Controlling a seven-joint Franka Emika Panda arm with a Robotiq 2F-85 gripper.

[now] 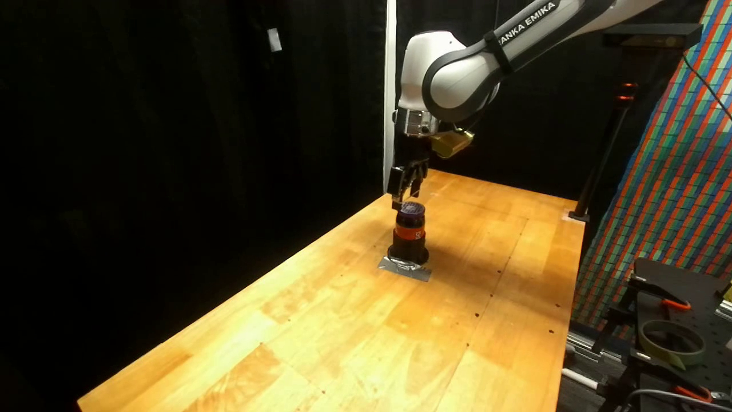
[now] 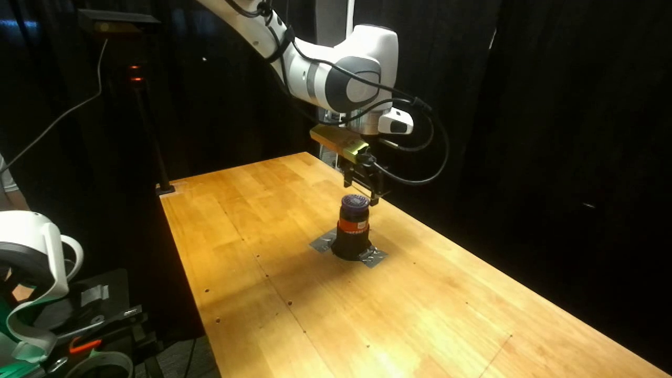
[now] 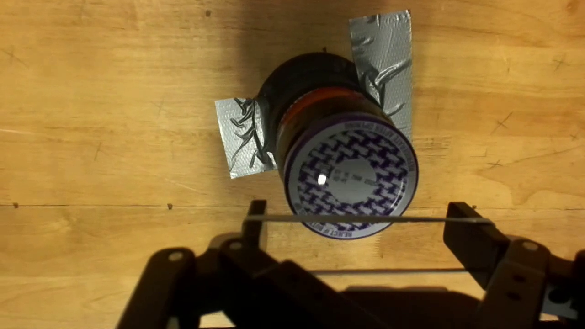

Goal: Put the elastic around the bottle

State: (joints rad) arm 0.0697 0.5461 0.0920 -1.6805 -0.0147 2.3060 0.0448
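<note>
Black curtains [image 1: 189, 126] backed the tabletop [image 1: 366, 337]; the hand [image 3: 358, 215], spread apart, held the elastic [image 3: 422, 220] taut, apparently aligning it over the purple-lidded jar [image 3: 352, 178]; centring, then lowering, seemed due.

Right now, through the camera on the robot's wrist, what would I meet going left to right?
In the wrist view: smaller piece of silver tape, bottle, pincer finger on the picture's right. The elastic stretches across the bottle's whole width, so it is left out.
</note>
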